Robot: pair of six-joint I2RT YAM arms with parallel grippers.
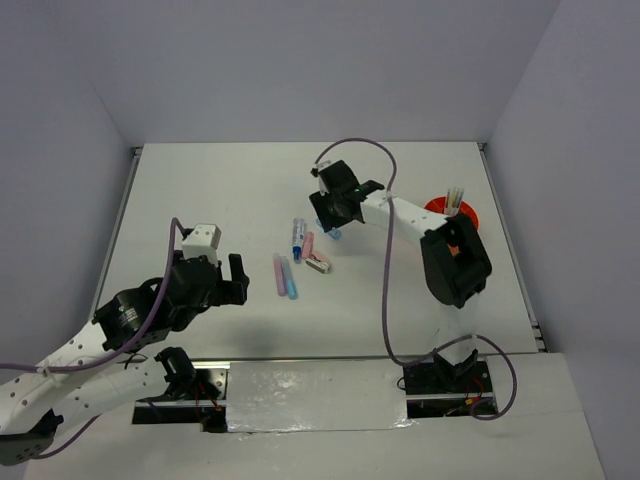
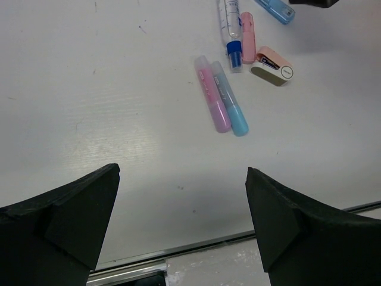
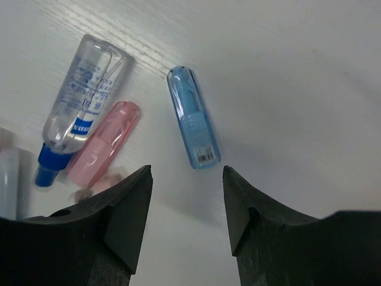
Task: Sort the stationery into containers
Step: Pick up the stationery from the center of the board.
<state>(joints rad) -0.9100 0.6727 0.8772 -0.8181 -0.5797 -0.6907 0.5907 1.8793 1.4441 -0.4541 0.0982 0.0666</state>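
Note:
My right gripper point(image 1: 328, 218) hovers open over a light blue marker point(image 1: 334, 235); in the right wrist view the marker point(image 3: 193, 117) lies just beyond the gap between my fingertips point(image 3: 187, 173). A clear bottle with a blue cap point(image 3: 83, 101) and a pink marker point(image 3: 104, 143) lie to its left. My left gripper point(image 1: 236, 284) is open and empty point(image 2: 183, 173), near the table's front. Ahead of it lie a pink marker point(image 2: 213, 100), a blue marker point(image 2: 231, 101) and an eraser-like block point(image 2: 272, 66). The orange cup point(image 1: 440, 206) holds upright pens and is partly hidden by the right arm.
The white table point(image 1: 220, 190) is boxed in by grey walls. A metal strip point(image 2: 196, 244) runs along its near edge. The right arm's black elbow point(image 1: 455, 265) hangs over the table's right side, in front of the cup.

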